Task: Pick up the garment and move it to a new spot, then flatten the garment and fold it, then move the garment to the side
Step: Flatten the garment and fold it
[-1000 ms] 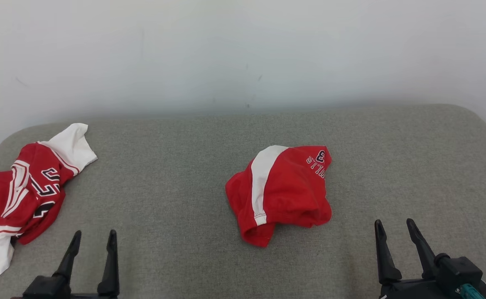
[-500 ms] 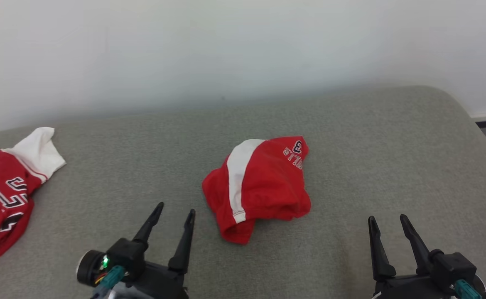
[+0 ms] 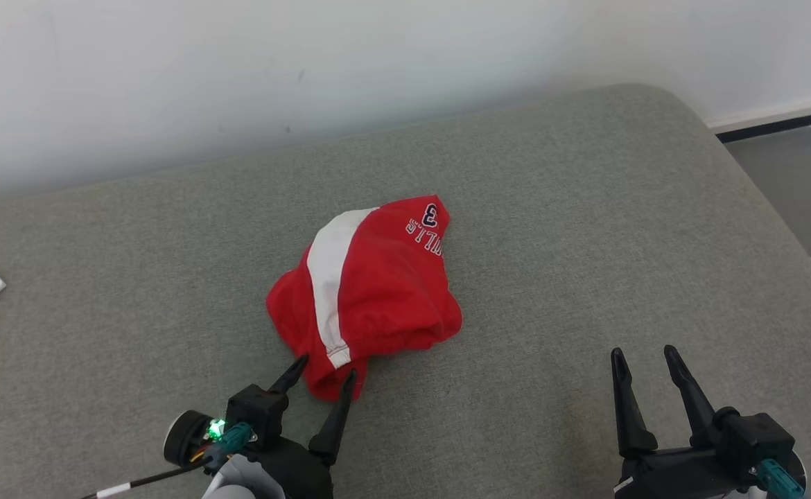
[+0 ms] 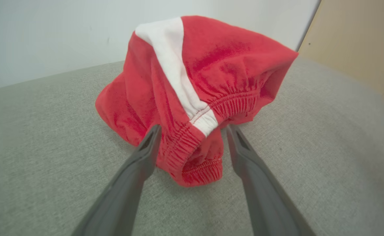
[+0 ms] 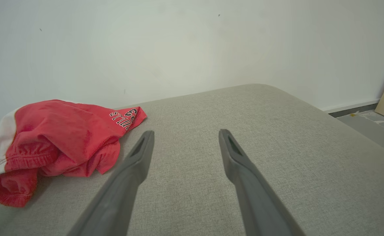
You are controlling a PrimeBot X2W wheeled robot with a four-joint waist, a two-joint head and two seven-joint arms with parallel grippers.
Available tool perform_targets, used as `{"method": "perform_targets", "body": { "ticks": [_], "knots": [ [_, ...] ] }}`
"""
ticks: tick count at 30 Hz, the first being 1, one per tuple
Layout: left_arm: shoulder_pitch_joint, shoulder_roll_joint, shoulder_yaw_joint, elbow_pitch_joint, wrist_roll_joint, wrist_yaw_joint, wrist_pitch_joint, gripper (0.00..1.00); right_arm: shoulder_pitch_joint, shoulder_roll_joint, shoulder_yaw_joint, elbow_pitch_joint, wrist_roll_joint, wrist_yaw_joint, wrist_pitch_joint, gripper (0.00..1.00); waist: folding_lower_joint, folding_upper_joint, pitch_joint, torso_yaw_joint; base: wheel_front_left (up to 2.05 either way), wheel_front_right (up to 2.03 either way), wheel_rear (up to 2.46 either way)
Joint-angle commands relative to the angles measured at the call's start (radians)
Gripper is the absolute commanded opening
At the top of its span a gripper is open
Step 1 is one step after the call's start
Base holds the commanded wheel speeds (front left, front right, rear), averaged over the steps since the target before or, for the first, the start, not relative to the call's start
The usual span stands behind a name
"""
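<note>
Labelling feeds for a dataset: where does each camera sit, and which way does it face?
Head view: on the head, looking down at red shorts on a grey cushion; left gripper, right gripper below.
Left wrist view: along its open jaws, flanking the shorts' waistband.
Right wrist view: along its open jaws, over bare cushion.
Shared: the shorts.

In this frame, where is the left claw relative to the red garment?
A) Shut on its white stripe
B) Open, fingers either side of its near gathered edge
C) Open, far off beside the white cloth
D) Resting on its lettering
B: the left claw stands open, fingers flanking the red garment's gathered edge, not clamped.
</note>
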Motion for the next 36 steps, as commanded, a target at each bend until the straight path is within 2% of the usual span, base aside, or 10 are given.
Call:
{"method": "perform_targets", "body": {
  "ticks": [1,4,5,6,7,8,18,25,29,36],
  "knots": [
    [-0.029,0.003,-0.017,0.027,-0.016,0.001,-0.001,1.0,-0.008,-0.002,0.002,0.002,0.005,-0.002,-0.008,1.0,-0.0001,-0.0001,0.026,-0.034,0.0,0.0,0.0],
    [-0.056,0.001,-0.038,0.073,-0.039,0.001,-0.002,1.0,-0.014,-0.002,0.003,0.004,0.005,-0.002,-0.01,1.0,-0.0001,-0.0001,0.032,-0.041,0.0,0.0,0.0],
    [-0.066,0.002,-0.044,0.09,-0.041,0.001,-0.002,0.7,-0.014,-0.002,0.004,0.004,0.005,-0.002,-0.011,1.0,-0.0001,-0.0001,0.033,-0.043,0.0,0.0,0.0],
    [-0.078,0.002,-0.046,0.103,-0.046,0.002,-0.002,0.21,-0.013,-0.002,0.003,0.004,0.005,-0.002,-0.012,1.0,-0.0001,-0.0001,0.034,-0.043,0.0,0.0,0.0],
    [-0.078,0.002,-0.046,0.103,-0.046,0.002,-0.002,0.21,-0.013,-0.002,0.003,0.004,0.005,-0.002,-0.012,1.0,-0.0001,-0.0001,0.034,-0.043,0.0,0.0,0.0],
    [-0.087,0.001,-0.049,0.112,-0.05,0.001,-0.003,0.0,-0.013,-0.002,0.002,0.003,0.005,-0.002,-0.013,1.0,-0.0001,-0.0001,0.035,-0.043,0.0,0.0,0.0],
    [-0.056,0.028,0.007,-0.077,-0.038,0.001,-0.003,0.0,0.011,-0.002,-0.022,0.018,0.017,-0.002,-0.023,1.0,-0.0001,-0.0001,0.0,0.065,0.0,0.0,0.0],
    [0.077,0.107,0.055,-0.229,-0.008,0.008,-0.003,0.0,0.008,-0.002,-0.011,0.027,0.024,-0.002,-0.026,1.0,-0.0001,-0.0001,-0.025,0.163,0.0,0.0,0.0],
    [0.176,0.144,0.084,-0.24,-0.024,0.016,-0.003,0.0,0.002,-0.002,-0.002,0.035,0.025,-0.002,-0.026,1.0,-0.0001,-0.0001,-0.025,0.175,0.0,0.0,0.0],
    [0.281,0.122,0.142,-0.198,-0.06,0.024,-0.003,0.0,0.003,-0.002,-0.008,0.047,0.017,-0.002,-0.026,1.0,-0.0001,-0.0001,-0.026,0.171,0.0,0.0,0.0]
  ]
}}
